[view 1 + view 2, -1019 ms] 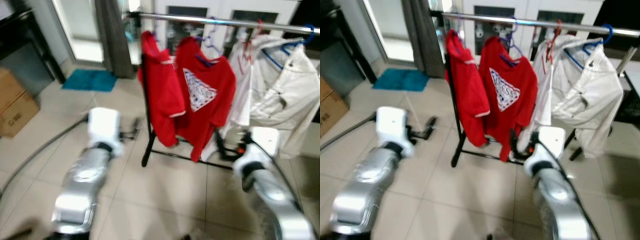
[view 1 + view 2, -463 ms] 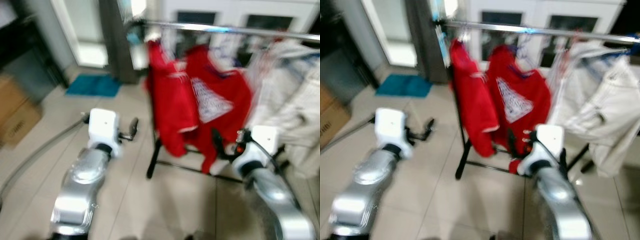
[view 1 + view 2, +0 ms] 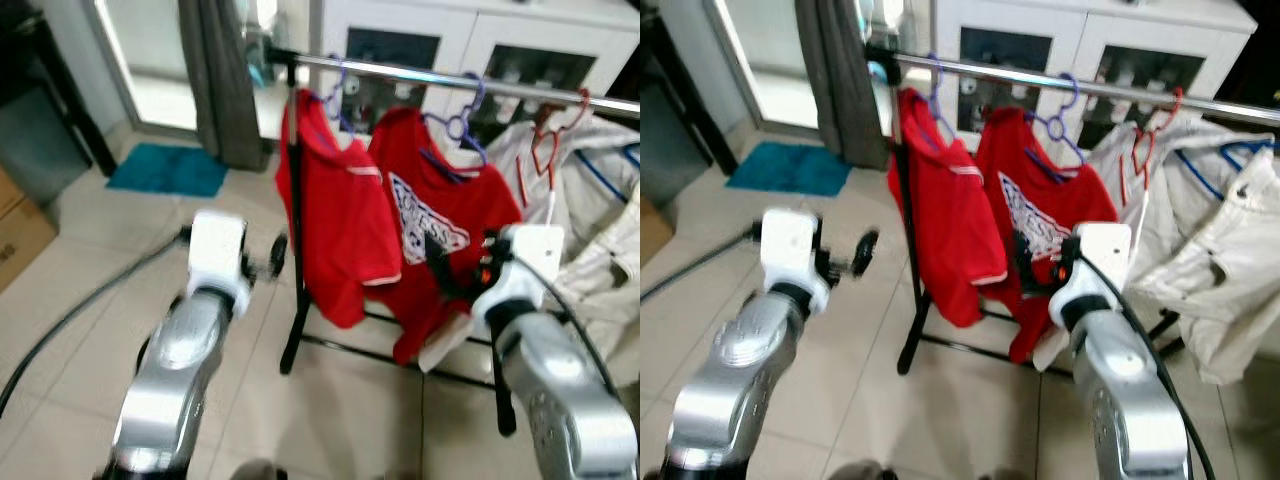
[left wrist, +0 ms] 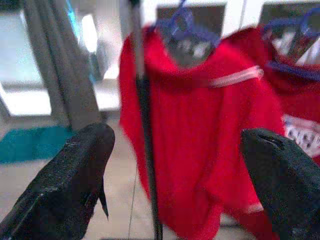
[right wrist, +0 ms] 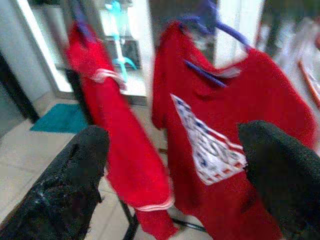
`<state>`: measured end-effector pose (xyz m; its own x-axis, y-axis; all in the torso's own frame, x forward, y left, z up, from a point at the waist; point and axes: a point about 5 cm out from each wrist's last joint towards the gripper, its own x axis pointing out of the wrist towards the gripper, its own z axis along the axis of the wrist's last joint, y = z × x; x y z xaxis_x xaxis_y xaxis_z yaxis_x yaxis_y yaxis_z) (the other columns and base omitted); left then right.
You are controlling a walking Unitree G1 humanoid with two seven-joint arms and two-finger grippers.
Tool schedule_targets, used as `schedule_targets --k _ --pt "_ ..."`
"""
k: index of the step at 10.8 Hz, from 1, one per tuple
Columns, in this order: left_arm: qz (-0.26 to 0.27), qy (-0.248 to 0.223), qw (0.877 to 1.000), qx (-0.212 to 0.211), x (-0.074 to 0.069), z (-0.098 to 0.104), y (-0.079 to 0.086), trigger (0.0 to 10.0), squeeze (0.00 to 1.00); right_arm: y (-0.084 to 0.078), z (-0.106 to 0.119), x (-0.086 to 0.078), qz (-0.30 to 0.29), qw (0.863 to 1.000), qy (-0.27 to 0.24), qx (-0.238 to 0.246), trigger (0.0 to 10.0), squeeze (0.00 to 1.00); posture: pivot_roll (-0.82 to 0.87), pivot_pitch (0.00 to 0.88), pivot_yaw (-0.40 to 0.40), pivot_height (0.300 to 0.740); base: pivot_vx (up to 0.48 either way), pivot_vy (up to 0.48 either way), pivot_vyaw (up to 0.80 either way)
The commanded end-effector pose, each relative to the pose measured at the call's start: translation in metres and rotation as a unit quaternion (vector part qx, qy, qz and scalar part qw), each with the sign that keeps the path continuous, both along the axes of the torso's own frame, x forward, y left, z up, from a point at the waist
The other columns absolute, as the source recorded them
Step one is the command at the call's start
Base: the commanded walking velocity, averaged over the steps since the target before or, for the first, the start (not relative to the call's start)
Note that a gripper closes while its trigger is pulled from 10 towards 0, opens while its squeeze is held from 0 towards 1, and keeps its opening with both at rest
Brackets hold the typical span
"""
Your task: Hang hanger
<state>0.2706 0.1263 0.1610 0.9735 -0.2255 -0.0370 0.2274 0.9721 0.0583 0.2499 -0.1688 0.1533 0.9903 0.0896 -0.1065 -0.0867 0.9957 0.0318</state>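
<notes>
The hangers in sight are all on the rail (image 3: 440, 78) already, which runs across the upper part of the frame: a purple hanger (image 3: 338, 95) carries the red shirt (image 3: 330, 215) at the upper centre, a second purple hanger (image 3: 462, 125) carries the red printed shirt (image 3: 435, 235) just to its right, and a red hanger (image 3: 548, 150) and a blue hanger (image 3: 1205, 175) hold the white clothes (image 3: 1200, 240) at the right edge. Neither gripper carries a hanger, so either the hanging is finished or the hanger still to be hung lies somewhere out of view; the pictures do not settle which. The left gripper (image 4: 175, 170) sits at the centre left of the head view, its fingers (image 4: 75, 175) spread wide with nothing between them, aimed at the red shirt and the black upright post (image 3: 293, 220) of the rack. The right gripper (image 5: 175, 175) sits at the centre right, close before the printed shirt, its fingers (image 5: 280, 165) also spread apart and bare. Behind the rack stands a white cabinet (image 3: 450, 40); a grey curtain (image 3: 215, 80) and a teal mat (image 3: 168, 168) lie at the upper left, and a dark cable (image 3: 80, 310) trails over the tiled floor (image 3: 350, 410).
</notes>
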Motion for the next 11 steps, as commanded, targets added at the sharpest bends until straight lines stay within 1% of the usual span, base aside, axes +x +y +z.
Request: schedule_targets --k 1,2,3,4,5,6,7,8,9,10,11 --pt "-0.005 0.01 1.0 0.001 -0.001 -0.005 -0.001 10.0 0.0 -0.003 -0.003 0.0 -0.008 1.0 0.012 0.016 10.0 0.0 0.09 0.087 0.009 0.74 0.266 0.0 0.0" --pt "0.012 0.018 1.0 0.004 -0.007 -0.008 0.009 10.0 0.0 0.0 -0.005 -0.001 0.005 1.0 0.022 0.014 10.0 0.0 0.09 0.068 0.002 0.74 0.266 0.0 0.0" --pt "0.023 0.014 1.0 0.0 -0.008 -0.005 0.013 10.0 0.0 0.004 -0.002 -0.001 0.015 1.0 0.016 0.015 10.0 0.0 0.09 0.046 -0.008 0.74 0.266 0.0 0.0" --pt "0.031 0.006 0.999 -0.019 -0.002 -0.003 0.016 10.0 0.0 0.008 -0.004 0.009 0.011 1.0 0.012 0.024 10.0 0.0 0.1 0.034 -0.021 0.74 0.262 0.0 0.0" --pt "0.031 0.012 0.999 -0.004 0.003 -0.007 0.017 10.0 0.0 0.009 -0.004 0.017 -0.008 1.0 0.016 0.022 10.0 0.0 0.1 0.0 0.007 0.74 0.266 0.0 0.0" --pt "-0.003 0.008 1.0 0.013 0.005 -0.005 0.01 10.0 0.0 0.012 0.003 0.02 0.002 1.0 -0.004 0.027 10.0 0.0 0.1 0.02 0.006 0.74 0.266 0.0 0.0" --pt "-0.001 0.008 1.0 0.015 0.006 -0.005 0.011 10.0 0.0 0.012 0.0 0.021 -0.003 1.0 0.0 0.018 10.0 0.0 0.11 0.001 0.006 0.74 0.27 0.0 0.8" --pt "0.015 0.006 1.0 0.001 0.008 -0.002 0.013 10.0 0.0 0.011 0.001 0.021 -0.01 1.0 -0.006 0.025 10.0 0.0 0.12 0.0 0.011 0.74 0.277 0.0 0.8" --pt "0.013 0.005 1.0 -0.002 0.011 0.0 0.012 10.0 0.0 0.01 0.003 0.023 -0.021 0.999 -0.008 0.035 10.0 0.0 0.11 0.003 0.022 0.74 0.319 0.0 0.0" --pt "0.019 0.01 1.0 -0.01 0.013 -0.001 0.012 10.0 0.0 0.012 0.005 0.021 -0.013 0.999 -0.011 0.029 10.0 0.0 0.1 0.004 0.027 0.74 0.322 0.0 0.0" --pt "0.011 0.005 1.0 -0.001 0.015 0.0 0.01 10.0 0.0 0.011 0.003 0.018 -0.014 0.999 -0.012 0.027 10.0 0.0 0.11 0.007 0.025 0.74 0.326 0.0 0.0"
